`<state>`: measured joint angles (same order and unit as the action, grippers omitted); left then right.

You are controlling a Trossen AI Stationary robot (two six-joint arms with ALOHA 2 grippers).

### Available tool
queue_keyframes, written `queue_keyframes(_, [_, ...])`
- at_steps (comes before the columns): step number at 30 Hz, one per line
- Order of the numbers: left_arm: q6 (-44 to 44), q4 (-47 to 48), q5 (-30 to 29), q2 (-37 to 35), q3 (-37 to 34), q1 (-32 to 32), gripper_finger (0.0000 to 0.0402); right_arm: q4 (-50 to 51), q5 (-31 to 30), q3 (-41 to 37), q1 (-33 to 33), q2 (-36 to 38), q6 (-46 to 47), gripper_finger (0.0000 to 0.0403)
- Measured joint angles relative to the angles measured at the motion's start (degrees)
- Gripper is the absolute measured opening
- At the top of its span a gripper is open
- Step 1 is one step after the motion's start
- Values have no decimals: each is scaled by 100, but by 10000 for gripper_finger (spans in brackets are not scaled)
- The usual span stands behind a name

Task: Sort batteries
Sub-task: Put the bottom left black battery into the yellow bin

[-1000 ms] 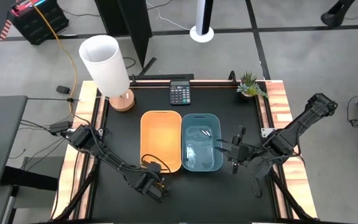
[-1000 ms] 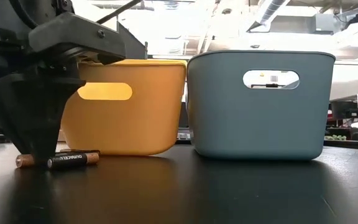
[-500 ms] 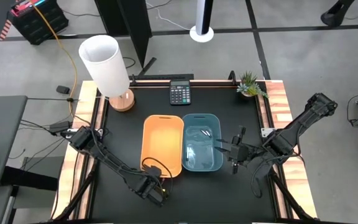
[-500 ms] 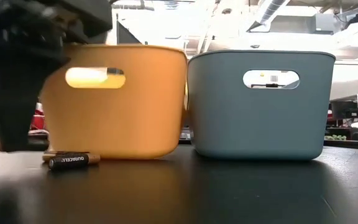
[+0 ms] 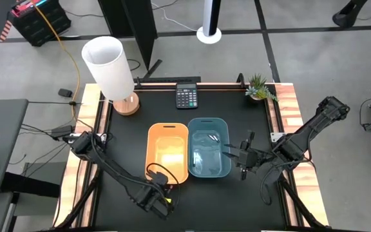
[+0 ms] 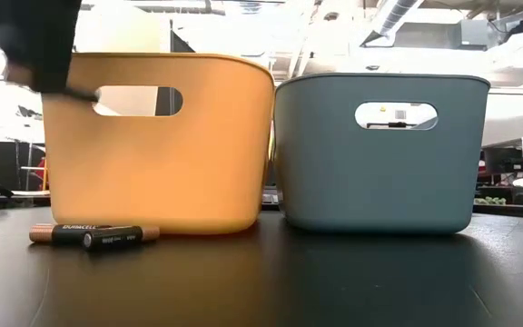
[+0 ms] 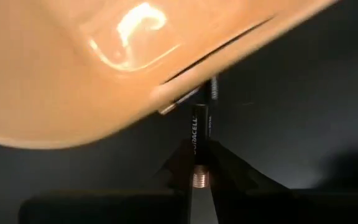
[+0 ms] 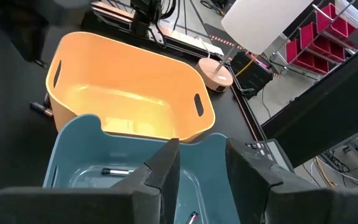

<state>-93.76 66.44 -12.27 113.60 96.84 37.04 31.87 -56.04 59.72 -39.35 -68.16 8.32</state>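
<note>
My left gripper (image 5: 161, 198) hangs above the table's near edge, just short of the orange bin (image 5: 168, 153), and is shut on a dark Duracell battery (image 7: 197, 132). In the low view it shows at the top left (image 6: 39, 45). Two dark, coppery-ended batteries (image 6: 71, 232) (image 6: 112, 239) lie on their sides on the table before the orange bin. My right gripper (image 5: 243, 158) hovers open at the right side of the blue bin (image 5: 209, 147). Batteries (image 8: 114, 171) lie on the blue bin's floor. My left gripper pinches the battery's coppery end (image 7: 199, 180) between its two fingers. The battery lies along the fingers and sticks out ahead of them. It is lifted clear of the table, pointing toward the orange bin's lower wall (image 7: 104, 93).
The two bins stand side by side at mid-table. A black calculator (image 5: 186, 97), a white lamp (image 5: 111, 67) and a small plant (image 5: 259, 87) stand along the far edge. Bare black table lies on the left, on the right and near the bins.
My left gripper has risen from the table beside the lying batteries and drawn toward the near edge, carrying one battery up with it. The orange bin has slid a little toward the near edge. Two batteries stay on the table.
</note>
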Motion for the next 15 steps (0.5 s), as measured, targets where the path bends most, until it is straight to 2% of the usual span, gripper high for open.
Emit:
queue_keyframes(5, [429,461,-383,-9,867,84,30,-30,-1,0,-8,0,-25,141])
queue_keyframes(9, [708,1051,-1007,-17,1493,78,29,-120,1,2,-79,0,-108,141])
queue_keyframes(15, [941,2027,-1516,-15,1722,-371,29,-156,1,0,-292,0,-127,141])
